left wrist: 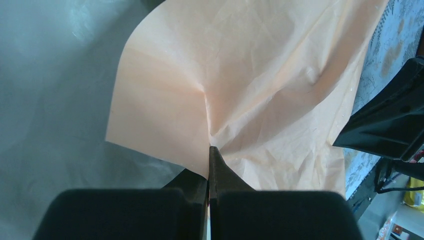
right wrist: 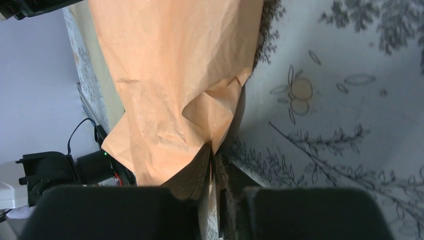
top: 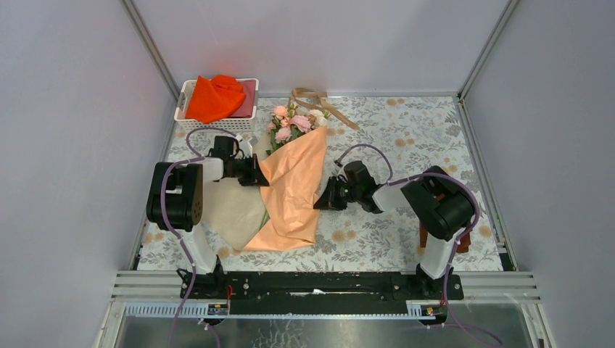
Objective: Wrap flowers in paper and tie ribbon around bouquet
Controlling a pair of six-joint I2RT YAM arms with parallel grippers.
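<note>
The peach-orange paper lies folded lengthwise over the flowers. Their pink and cream blooms stick out at its far end, and the stems are mostly hidden under it. My left gripper is shut on the paper's left edge, which it holds lifted; in the left wrist view the sheet puckers at the closed tips. My right gripper is shut on the right edge, where the crumpled fold runs into the tips. The tan ribbon lies loose behind the blooms.
A white basket holding a bright orange-red cloth stands at the far left. A paler cream sheet lies left of the paper on the grey leaf-patterned mat. A red-brown object sits by the right arm's base.
</note>
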